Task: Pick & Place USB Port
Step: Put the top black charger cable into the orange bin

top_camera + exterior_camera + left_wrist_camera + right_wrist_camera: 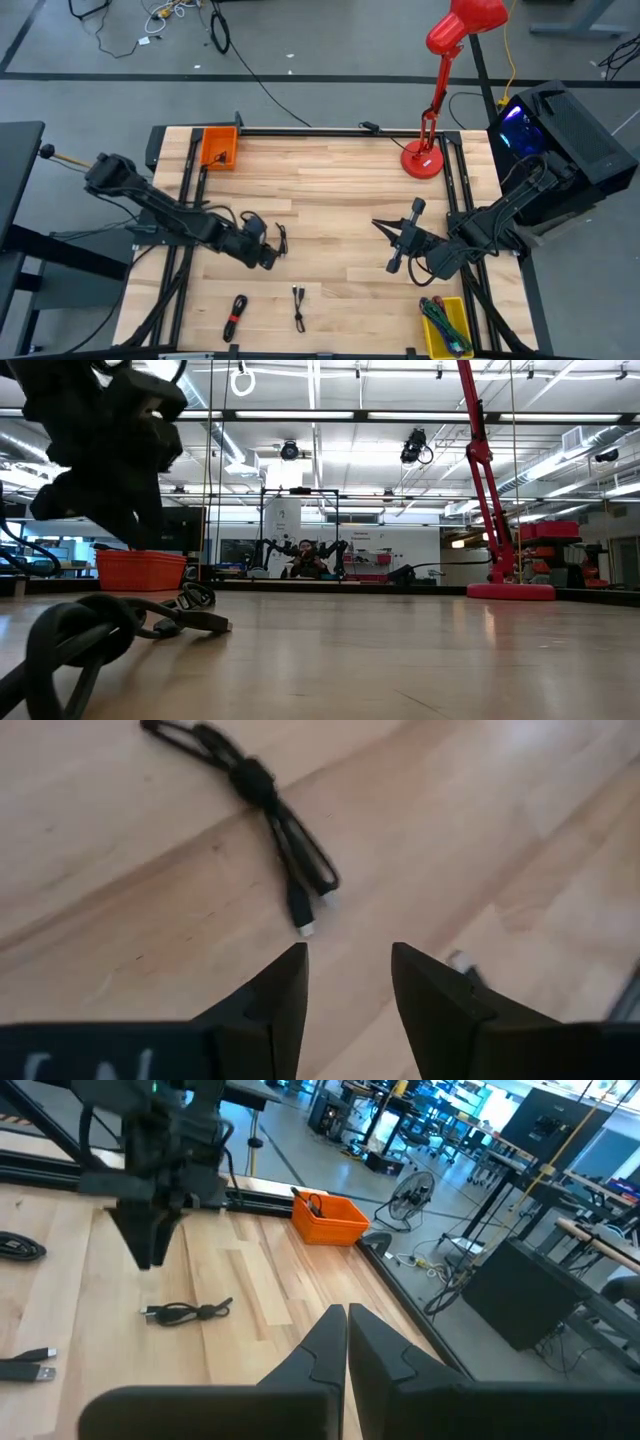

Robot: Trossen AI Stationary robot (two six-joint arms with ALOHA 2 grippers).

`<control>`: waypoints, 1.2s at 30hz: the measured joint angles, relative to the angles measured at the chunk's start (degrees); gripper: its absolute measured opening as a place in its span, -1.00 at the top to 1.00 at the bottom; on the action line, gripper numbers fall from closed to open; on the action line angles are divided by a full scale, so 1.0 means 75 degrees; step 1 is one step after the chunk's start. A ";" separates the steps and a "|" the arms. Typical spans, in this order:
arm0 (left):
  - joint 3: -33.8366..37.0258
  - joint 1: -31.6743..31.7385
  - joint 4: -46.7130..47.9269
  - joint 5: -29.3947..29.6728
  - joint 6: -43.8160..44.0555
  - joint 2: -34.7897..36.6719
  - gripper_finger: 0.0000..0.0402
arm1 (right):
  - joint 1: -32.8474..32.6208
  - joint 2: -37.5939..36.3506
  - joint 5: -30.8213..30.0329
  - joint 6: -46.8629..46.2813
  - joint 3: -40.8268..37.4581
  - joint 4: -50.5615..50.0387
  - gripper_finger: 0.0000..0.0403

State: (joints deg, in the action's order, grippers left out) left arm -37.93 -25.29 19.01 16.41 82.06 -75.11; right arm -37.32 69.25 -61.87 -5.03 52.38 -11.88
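Note:
A short black USB cable [282,238], bundled with its plugs free, lies flat on the wooden table. It also shows in the left wrist view [270,815] and the right wrist view [187,1312]. My left gripper [269,258] hovers open just to the near side of it, fingers apart [348,965] and pointing down at the boards; it hangs above the table in the low view [135,532]. My right gripper [381,225] waits shut [346,1320] right of the table's middle, aimed toward the left arm.
Two more bundled cables lie near the near edge, one with a red tie [235,318] and one plain [298,307]. An orange bin [219,147] sits at the far left corner. A yellow bin [446,326] of cables sits near right. A red lamp base [422,160] stands far right.

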 joint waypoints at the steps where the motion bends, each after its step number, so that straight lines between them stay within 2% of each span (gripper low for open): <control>1: 0.0000 0.0016 -0.0084 -0.0062 0.0000 -0.0152 0.25 | 0.0000 0.0000 0.0039 -0.0013 0.0000 -0.0030 0.92; 7: -0.0003 0.0223 -0.0376 -0.0267 -0.0009 -0.0646 0.20 | -0.0003 0.0003 0.0335 -0.0042 -0.0003 -0.0159 0.92; 15: -0.0006 0.0754 -0.0924 -0.0276 -0.0490 -0.0649 0.19 | -0.0001 0.0003 0.0333 -0.0024 -0.0003 -0.0207 0.92; 27: -0.0002 0.1390 -0.0897 -0.0768 -0.0924 -0.1240 0.19 | -0.0003 0.0000 0.0397 -0.0077 -0.0003 -0.0358 0.92; 36: -0.0003 0.1625 -0.1238 -0.0831 -0.1024 -0.1802 0.19 | 0.0000 0.0000 0.0457 -0.0094 -0.0003 -0.0402 0.92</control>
State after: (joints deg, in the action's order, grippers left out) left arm -37.95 -13.10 9.72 10.18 74.38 -88.63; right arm -37.32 69.25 -58.45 -5.74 52.36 -14.89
